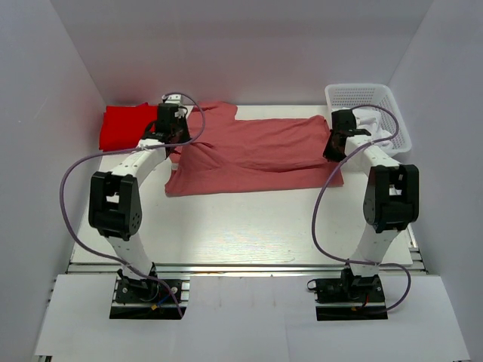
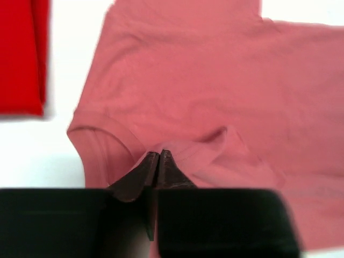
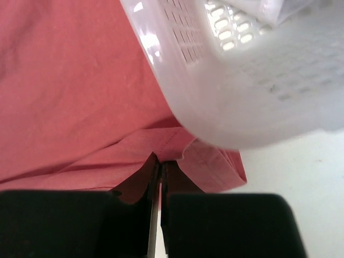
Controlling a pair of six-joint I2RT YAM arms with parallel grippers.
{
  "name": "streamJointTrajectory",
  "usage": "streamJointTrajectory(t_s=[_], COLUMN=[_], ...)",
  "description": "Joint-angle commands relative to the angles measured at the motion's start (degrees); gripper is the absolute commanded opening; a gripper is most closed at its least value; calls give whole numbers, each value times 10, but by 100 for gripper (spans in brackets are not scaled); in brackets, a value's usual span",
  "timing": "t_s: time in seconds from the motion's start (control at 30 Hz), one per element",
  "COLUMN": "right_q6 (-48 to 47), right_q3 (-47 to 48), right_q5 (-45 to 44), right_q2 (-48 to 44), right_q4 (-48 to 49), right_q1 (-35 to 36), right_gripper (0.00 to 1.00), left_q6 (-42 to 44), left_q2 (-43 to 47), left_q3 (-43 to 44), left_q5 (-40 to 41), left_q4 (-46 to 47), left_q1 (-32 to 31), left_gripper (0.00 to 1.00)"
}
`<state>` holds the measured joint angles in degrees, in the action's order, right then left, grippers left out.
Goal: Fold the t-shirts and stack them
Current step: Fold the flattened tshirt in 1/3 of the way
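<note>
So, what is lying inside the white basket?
A crumpled white item, perhaps cloth, lies in the white mesh basket. The right arm covers its near left corner, so anything there cannot be seen.

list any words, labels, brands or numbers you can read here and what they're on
None to read. The pink t-shirt, the red t-shirt and the white basket are plain; the left arm and right arm show no legible marking.
</note>
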<state>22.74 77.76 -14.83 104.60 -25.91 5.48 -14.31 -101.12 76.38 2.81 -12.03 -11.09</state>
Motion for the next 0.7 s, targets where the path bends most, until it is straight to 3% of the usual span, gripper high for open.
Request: streamJointTrajectory(t_s=[0.0, 0.03, 0.07, 0.1, 0.13, 0.17, 0.2, 0.4, 0.47, 0.5, 0.57, 0.6, 0.67], right_q6=[5, 4, 3, -1, -3, -16, -24, -74, -86, -89, -93, -96, -90], right_q3=[47, 57, 63, 75, 78, 81, 84, 57, 29, 24, -1, -10, -45], right_q5=[-21, -16, -15, -13, -5, 6, 17, 124, 164, 182, 205, 221, 254], right_q2=[31, 34, 39, 44, 46, 45, 42, 4, -20, -27, -53, -59, -80], right_q4=[-7, -9, -12, -14, -13, -9, -7, 38, 57, 73, 84, 106, 121], right_q1=[-2, -2, -3, -2, -1, 1, 0, 2, 6, 9, 13, 18, 25], right_gripper=[4, 16, 23, 29, 35, 42, 43, 57, 62, 71, 73, 90, 90], left_q6=[15, 15, 15, 15, 15, 8, 8, 2, 2, 2, -5, -5, -10], left_q2=[-32, -67, -85, -100, -126, -134, -141, -145, -131, -115, -95, -84, -52], left_q3=[67, 84, 124, 146, 163, 190, 200, 244, 220, 209, 171, 137, 102], left_q5=[61, 69, 69, 77, 90, 96, 101, 63, 33, 24, -2, -24, -52], left_q4=[9, -2, -34, -51, -64, -83, -90, -129, -129, -129, -122, -109, -95], left_q1=[8, 8, 14, 14, 14, 14, 19, 20, 20, 20, 20, 20, 8], left_gripper=[18, 27, 48, 54, 68, 91, 100, 100, 100, 100, 100, 100, 100])
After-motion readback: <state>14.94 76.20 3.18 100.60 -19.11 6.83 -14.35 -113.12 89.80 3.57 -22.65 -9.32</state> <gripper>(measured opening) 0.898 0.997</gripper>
